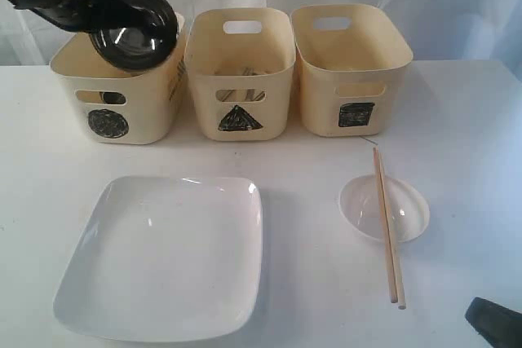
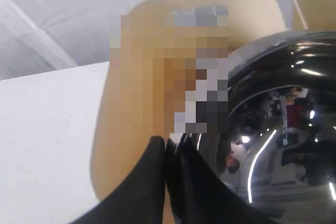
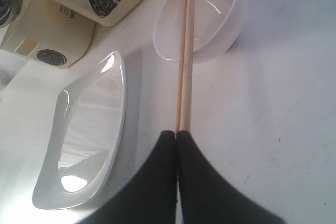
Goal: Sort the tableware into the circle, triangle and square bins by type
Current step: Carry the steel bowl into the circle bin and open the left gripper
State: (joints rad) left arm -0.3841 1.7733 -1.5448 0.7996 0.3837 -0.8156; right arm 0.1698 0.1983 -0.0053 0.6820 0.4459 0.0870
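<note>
My left gripper is shut on the rim of the steel bowl, which hangs tilted above the circle bin. In the left wrist view the bowl fills the frame beside the left gripper. The large white square plate lies at the front left. Wooden chopsticks rest across the clear round dish. Low at the front right, my right gripper is shut and holds nothing. In its wrist view the right gripper points at the near end of the chopsticks.
The triangle bin and the square bin stand in a row to the right of the circle bin, against a white curtain. Some pieces show inside the triangle bin. Fork, knife, spoon and cups are not clearly seen.
</note>
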